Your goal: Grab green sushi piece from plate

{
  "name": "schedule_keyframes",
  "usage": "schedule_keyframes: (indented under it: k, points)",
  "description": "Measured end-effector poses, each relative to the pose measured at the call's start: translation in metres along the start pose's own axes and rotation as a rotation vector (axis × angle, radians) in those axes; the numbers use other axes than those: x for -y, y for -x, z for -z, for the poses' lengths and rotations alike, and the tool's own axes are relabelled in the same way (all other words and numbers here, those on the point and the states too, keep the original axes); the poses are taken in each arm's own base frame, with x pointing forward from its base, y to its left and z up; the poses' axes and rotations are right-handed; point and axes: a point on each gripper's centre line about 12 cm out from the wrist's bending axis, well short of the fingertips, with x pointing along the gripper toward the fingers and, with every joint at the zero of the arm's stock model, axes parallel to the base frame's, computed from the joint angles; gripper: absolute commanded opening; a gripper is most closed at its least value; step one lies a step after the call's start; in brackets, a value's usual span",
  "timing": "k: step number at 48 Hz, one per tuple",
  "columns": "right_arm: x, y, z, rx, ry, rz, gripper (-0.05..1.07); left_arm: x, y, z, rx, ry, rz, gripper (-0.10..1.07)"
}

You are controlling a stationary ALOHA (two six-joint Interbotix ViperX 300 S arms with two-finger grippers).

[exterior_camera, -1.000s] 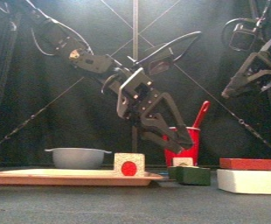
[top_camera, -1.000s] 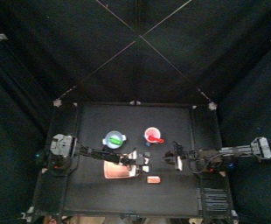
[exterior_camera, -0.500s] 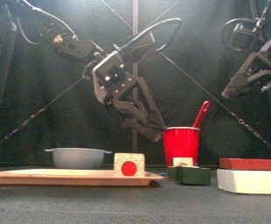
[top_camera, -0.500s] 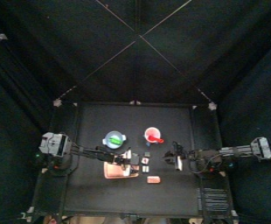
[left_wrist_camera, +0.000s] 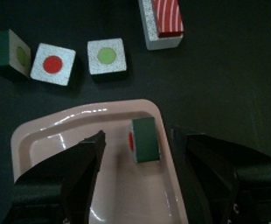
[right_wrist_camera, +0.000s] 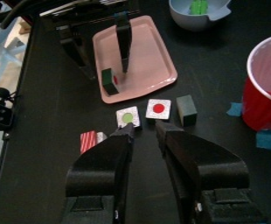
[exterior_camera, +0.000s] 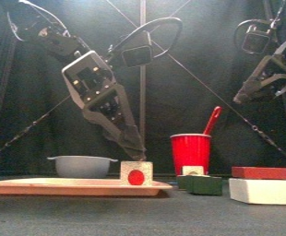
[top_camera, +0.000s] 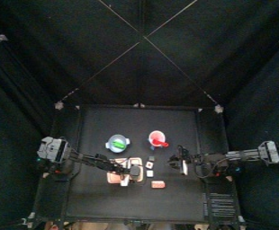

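My left pincer hung released directly above the green sushi piece, which stood on edge near the plate's rim, between the jaws.

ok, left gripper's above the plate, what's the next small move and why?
Probably lower straight down. The left gripper hangs open above the pink plate, with the green sushi piece standing near the rim between its jaws but not yet touched.

Walls: black curtains enclose me at the back, left and right.
Worktop: small, black, matte.
Light: dim, from above.
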Motion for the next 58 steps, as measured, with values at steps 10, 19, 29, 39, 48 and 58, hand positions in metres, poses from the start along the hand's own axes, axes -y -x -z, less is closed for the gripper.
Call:
schedule_keyframes:
  k: [10,19,29,39,48,58]
  points:
    - [0.002,-0.002,0.001,-0.004,-0.005,0.009,0.69,0.005,0.0,0.004,-0.035,-0.005,0.005,0.95]
    - [0.002,-0.002,0.001,-0.003,-0.005,0.008,0.69,0.002,-0.008,0.011,-0.061,-0.001,0.0,0.94]
    - [0.002,-0.002,0.001,-0.003,-0.005,0.008,0.69,0.002,-0.015,0.014,-0.08,-0.002,-0.002,0.9]
    - [0.003,-0.002,0.002,-0.008,-0.005,0.009,0.69,0.002,-0.015,0.013,-0.08,-0.002,-0.002,0.8]
    - [0.003,-0.002,0.002,-0.006,-0.005,0.01,0.69,0.002,-0.015,0.008,-0.066,-0.002,-0.002,0.75]
    - [0.003,-0.002,0.002,-0.006,-0.004,0.009,0.69,0.002,-0.015,0.001,-0.052,-0.005,-0.002,0.67]
